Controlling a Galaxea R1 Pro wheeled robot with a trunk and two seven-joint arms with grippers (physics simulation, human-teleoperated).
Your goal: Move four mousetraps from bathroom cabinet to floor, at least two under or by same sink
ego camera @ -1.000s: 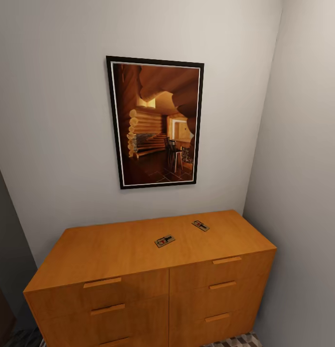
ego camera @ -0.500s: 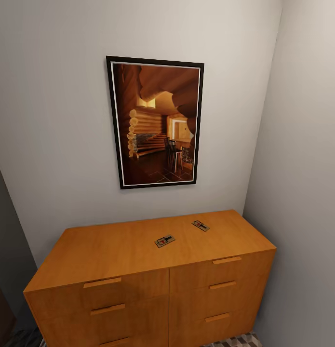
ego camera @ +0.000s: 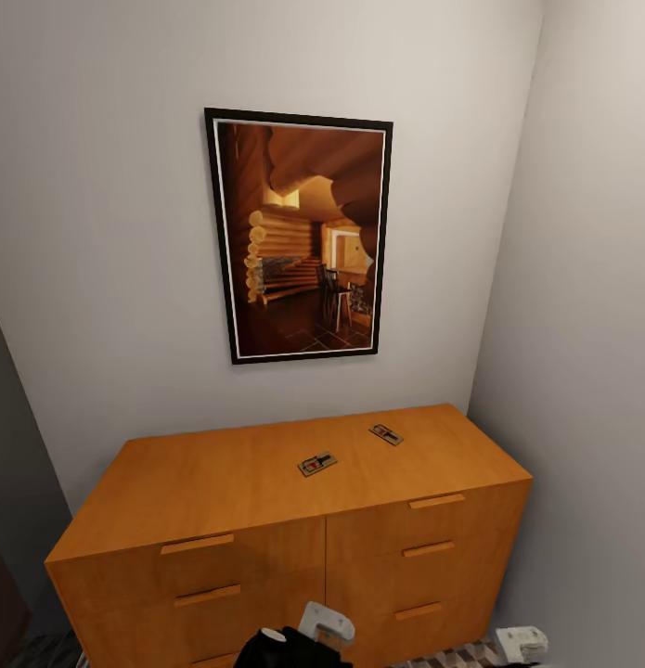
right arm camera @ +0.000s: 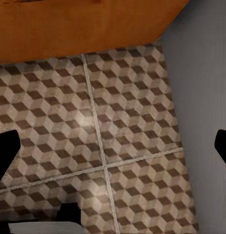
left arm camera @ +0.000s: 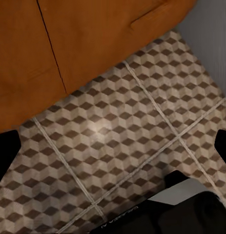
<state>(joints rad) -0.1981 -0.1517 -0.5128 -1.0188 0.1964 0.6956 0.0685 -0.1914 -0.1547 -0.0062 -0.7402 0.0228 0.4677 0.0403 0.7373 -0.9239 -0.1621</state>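
Two mousetraps (ego camera: 317, 464) (ego camera: 385, 433) atop cabinet (ego camera: 220, 482), both pincers spread floorward.

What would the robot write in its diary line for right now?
facing cabinet | two mousetraps on top | left gripper open, empty | right gripper open, empty

Orange-brown cabinet (ego camera: 266, 482) — floor (left arm camera: 122, 141) tiled in brown-beige-white cubes.
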